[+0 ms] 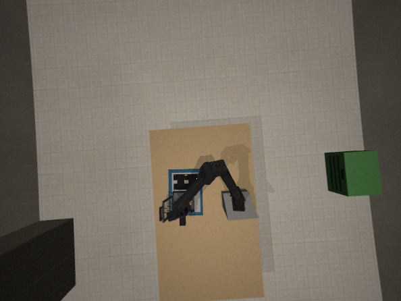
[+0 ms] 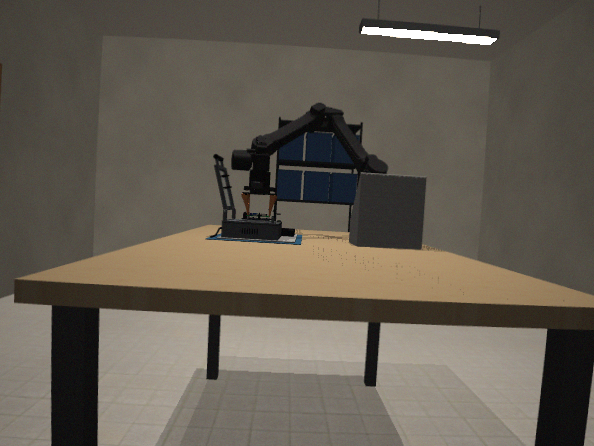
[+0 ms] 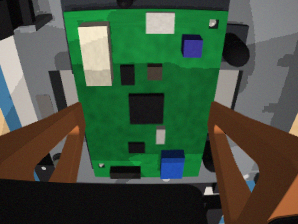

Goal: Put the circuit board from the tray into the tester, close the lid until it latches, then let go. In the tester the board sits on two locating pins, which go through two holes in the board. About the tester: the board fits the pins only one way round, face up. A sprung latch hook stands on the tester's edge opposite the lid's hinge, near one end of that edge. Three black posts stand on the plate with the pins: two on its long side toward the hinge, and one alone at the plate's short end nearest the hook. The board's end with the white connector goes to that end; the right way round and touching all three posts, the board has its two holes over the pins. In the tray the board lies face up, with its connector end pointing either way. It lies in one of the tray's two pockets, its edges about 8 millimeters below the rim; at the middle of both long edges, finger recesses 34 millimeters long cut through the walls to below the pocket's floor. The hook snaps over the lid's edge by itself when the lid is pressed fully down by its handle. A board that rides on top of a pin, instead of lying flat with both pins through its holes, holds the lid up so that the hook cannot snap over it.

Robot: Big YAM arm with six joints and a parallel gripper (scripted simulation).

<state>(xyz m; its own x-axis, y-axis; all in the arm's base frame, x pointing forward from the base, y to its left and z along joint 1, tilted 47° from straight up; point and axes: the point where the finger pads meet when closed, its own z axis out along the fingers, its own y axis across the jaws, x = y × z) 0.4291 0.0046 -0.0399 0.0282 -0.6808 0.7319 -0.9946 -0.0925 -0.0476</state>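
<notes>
The green circuit board (image 3: 115,135) (image 2: 262,215) is face up between the two orange fingertips of my gripper (image 3: 146,111) (image 2: 259,214). The tips touch the middles of its long edges. The big cream connector is at the top left in the wrist view. The board is over the grey tester (image 2: 250,230), apparently slightly above its top. A light spot shows in each corner hole; whether pins pass through cannot be told. The tester's lid (image 2: 225,189) (image 1: 164,206) stands open, leaning outward. The black tray (image 1: 177,185) is behind the tester, partly hidden by the arm.
Tester and tray are on a blue-bordered mat (image 1: 201,210) (image 2: 292,243) on the wooden table (image 1: 209,263). The upright lid is close beside the wrist. The arm stands on a grey block (image 1: 224,210) (image 2: 389,212) at the right. A dark stub (image 2: 288,232) juts from the tester's side.
</notes>
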